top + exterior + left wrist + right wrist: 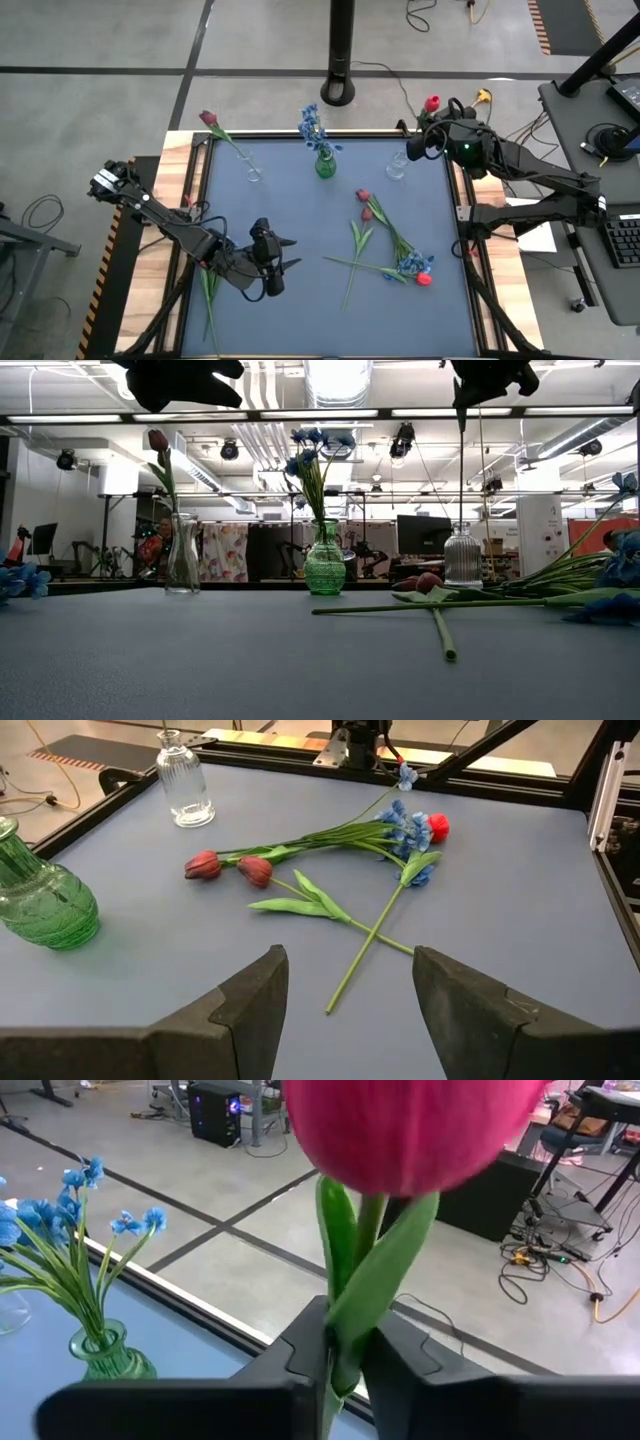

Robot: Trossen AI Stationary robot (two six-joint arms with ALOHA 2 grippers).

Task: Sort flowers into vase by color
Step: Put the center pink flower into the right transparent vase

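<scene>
My right gripper (418, 143) hovers at the table's far right corner, shut on a red tulip (410, 1130) whose head (432, 103) sticks out past the table's far edge. A ribbed clear vase (397, 168) stands just below it. The green vase (325, 165) holds blue sprigs (313, 125), and a clear vase (254, 175) holds a maroon tulip (208, 118). Two maroon tulips (228, 868), blue sprigs (400, 825) and a red flower (437, 826) lie crossed on the mat. My left gripper (350, 1010) hovers open at the near left, facing that pile. My right gripper pinches the red tulip's green stem and leaf (350, 1335) between its two fingers (300, 1355), a short way below the bloom. The fingers come nearly level and lie across the stem. The tulip stands upright, head above the fingers, stem reaching down into the ribbed vase's mouth; its lower end is hidden.
Another green-stemmed flower (210, 295) lies just inside the mat's left edge, under my left arm. The black frame rail (600, 800) borders the mat. A dark post base (338, 92) stands on the floor beyond the far edge.
</scene>
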